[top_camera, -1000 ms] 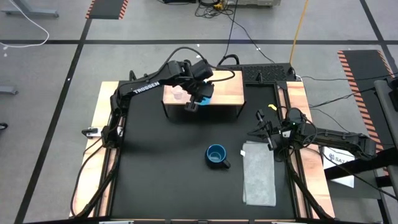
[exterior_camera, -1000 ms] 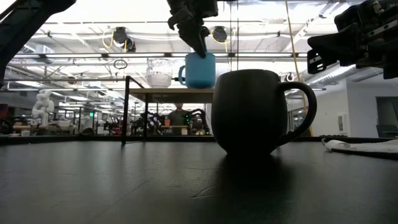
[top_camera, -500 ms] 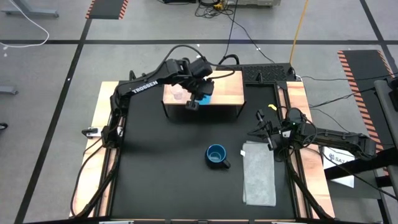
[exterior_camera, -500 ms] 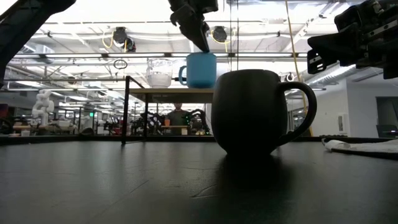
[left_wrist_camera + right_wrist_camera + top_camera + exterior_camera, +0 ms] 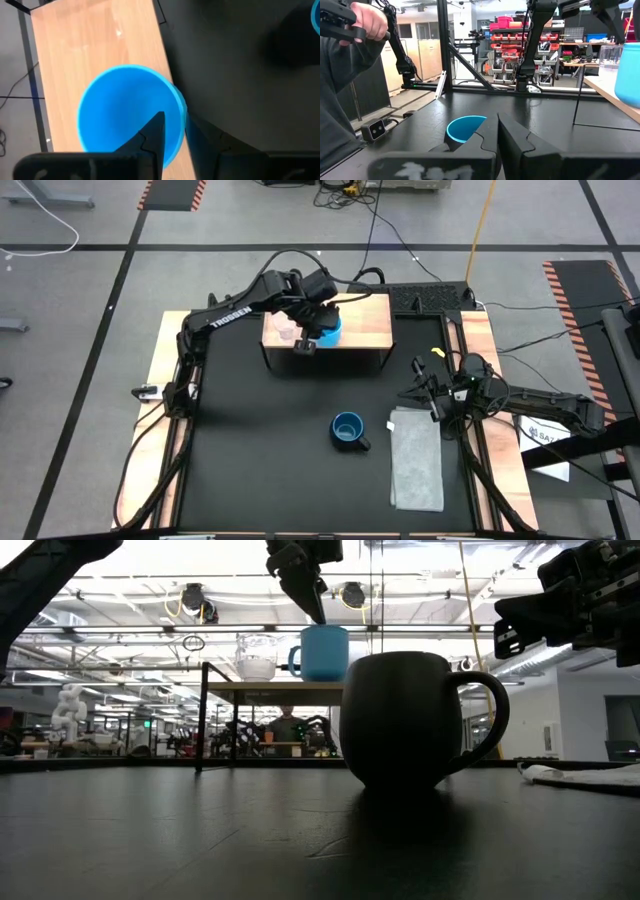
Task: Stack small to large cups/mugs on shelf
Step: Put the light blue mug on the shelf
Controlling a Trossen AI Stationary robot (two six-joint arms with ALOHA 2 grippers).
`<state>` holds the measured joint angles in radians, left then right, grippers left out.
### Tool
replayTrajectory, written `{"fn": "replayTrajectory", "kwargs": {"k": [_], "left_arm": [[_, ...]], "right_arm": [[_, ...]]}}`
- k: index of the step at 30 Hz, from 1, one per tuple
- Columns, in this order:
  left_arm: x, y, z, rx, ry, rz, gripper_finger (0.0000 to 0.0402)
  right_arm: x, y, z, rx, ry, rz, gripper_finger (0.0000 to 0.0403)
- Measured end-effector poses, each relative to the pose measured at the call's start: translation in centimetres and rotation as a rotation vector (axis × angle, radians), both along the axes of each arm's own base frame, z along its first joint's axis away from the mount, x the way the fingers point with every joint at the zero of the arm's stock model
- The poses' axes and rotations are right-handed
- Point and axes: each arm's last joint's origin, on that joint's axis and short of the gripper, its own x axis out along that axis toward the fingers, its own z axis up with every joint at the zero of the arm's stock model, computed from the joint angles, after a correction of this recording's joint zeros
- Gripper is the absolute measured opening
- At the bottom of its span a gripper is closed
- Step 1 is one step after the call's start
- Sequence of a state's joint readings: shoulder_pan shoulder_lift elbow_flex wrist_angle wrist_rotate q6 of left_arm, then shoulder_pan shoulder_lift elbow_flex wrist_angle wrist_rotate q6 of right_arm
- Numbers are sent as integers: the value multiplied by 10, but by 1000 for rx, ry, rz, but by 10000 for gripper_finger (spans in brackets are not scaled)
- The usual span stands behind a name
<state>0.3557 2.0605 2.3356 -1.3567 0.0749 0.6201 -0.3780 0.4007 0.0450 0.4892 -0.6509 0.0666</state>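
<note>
Blue mug [image 5: 329, 330] on shelf [image 5: 365, 330] near its front edge, beside clear cup [image 5: 256, 657]; rim just below left gripper [image 5: 312, 337], slightly open; risks tipping off if dragged; right gripper [image 5: 437, 406] clenched, empty, beside cloth [image 5: 416, 460]; navy mug [image 5: 348, 430] on table; glossy rounded mugs, pale wood top.

black mat [image 5: 260, 440] open, navy mug [image 5: 347, 429] mid-table

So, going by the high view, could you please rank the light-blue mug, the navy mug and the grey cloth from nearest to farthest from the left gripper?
1. Light-blue mug, on the shelf, at the left gripper.
2. Navy mug, mid-table, below the shelf in the picture.
3. Grey cloth, right of the navy mug.
</note>
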Motion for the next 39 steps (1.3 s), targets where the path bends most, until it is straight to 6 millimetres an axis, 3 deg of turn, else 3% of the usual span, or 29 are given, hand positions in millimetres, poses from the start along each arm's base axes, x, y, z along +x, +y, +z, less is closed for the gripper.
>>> {"fn": "replayTrajectory", "kwargs": {"k": [23, 30, 39], "left_arm": [[0, 9, -13, 2, 39, -4, 79], [1, 9, -12, 27, 31, -39, 10], [1, 9, -12, 51, 33, -69, 7]], "right_arm": [[0, 0, 0, 7, 2, 0, 0], [0, 0, 0, 7, 2, 0, 0], [0, 0, 0, 3, 1, 0, 0]]}}
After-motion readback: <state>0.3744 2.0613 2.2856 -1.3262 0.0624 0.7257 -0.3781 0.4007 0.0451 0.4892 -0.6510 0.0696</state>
